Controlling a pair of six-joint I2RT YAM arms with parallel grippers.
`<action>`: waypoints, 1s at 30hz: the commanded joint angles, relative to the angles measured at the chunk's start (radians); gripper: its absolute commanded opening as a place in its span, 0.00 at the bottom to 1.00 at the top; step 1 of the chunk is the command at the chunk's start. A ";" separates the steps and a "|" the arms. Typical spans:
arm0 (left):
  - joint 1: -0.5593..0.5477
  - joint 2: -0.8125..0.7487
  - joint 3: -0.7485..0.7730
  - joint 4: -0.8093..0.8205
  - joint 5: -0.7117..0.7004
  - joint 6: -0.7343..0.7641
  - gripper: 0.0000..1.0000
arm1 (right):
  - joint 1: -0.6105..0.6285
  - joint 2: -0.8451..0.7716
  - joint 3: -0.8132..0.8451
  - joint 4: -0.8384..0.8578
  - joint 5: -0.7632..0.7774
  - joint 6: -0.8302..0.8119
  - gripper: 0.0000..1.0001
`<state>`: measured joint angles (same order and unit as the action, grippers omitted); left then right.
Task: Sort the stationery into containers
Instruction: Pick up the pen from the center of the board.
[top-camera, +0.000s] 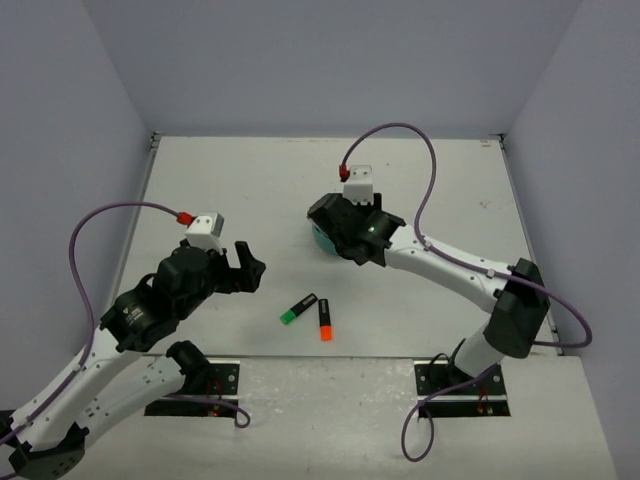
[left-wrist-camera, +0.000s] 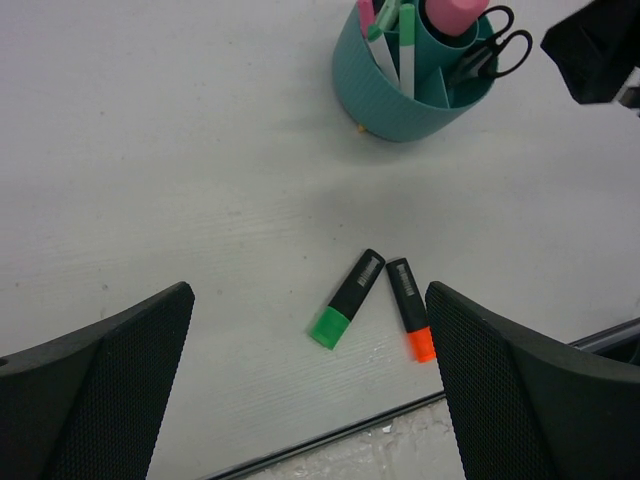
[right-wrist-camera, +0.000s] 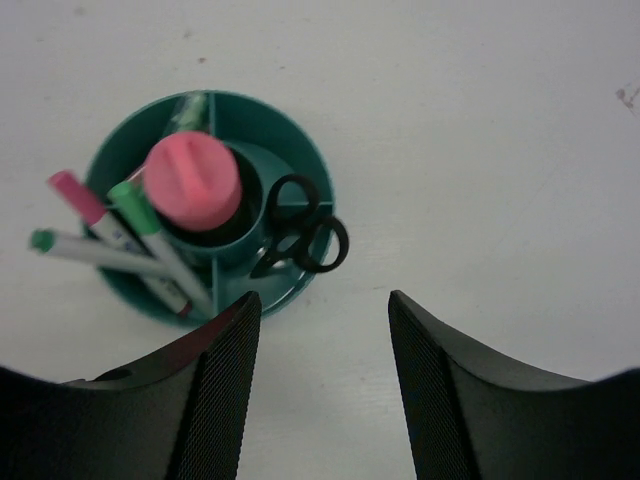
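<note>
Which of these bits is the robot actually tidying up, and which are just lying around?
Part of the job: the teal organizer; the pens, glue stick and scissors standing in it; the green highlighter and orange highlighter lying on the table.

Not part of it: the purple cables; the black base plates.

no word, brand or number can be read anywhere in these views. the green highlighter (left-wrist-camera: 347, 298) and the orange highlighter (left-wrist-camera: 411, 322) each carry pale print on the black barrel. it is too small and blurred to make out.
</note>
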<state>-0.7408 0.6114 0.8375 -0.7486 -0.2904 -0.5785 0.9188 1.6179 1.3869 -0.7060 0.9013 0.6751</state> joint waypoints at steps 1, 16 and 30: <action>0.030 0.005 -0.002 0.017 0.005 0.035 1.00 | 0.103 -0.124 0.014 -0.077 0.005 0.078 0.58; 0.075 0.014 -0.003 0.022 0.028 0.046 1.00 | 0.306 0.040 -0.142 -0.032 -0.535 0.208 0.47; 0.073 0.000 -0.006 0.028 0.034 0.046 1.00 | 0.307 0.164 -0.250 0.053 -0.655 0.252 0.46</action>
<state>-0.6743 0.6141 0.8371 -0.7475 -0.2750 -0.5777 1.2247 1.7855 1.1744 -0.6988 0.2919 0.8792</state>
